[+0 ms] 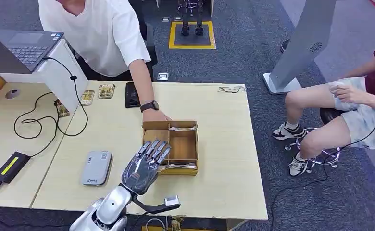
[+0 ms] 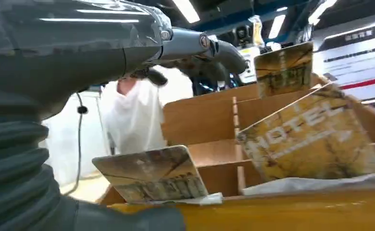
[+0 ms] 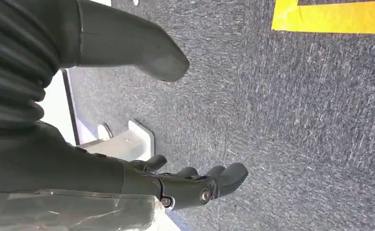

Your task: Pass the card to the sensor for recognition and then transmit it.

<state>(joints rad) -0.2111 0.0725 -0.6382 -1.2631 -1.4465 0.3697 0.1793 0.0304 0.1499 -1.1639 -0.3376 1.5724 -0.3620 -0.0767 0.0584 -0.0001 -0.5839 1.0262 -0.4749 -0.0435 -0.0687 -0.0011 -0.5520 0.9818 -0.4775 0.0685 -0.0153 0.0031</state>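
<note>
- Your left hand hovers over the card box, fingers spread, holding nothing.
- Your right hand hangs with fingers loosely apart.
- The sensor awaits; everything remains.

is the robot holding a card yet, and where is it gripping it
No. The left hand hovers open over the near edge of the box; the cards stand untouched. The right hand hangs empty.
</note>
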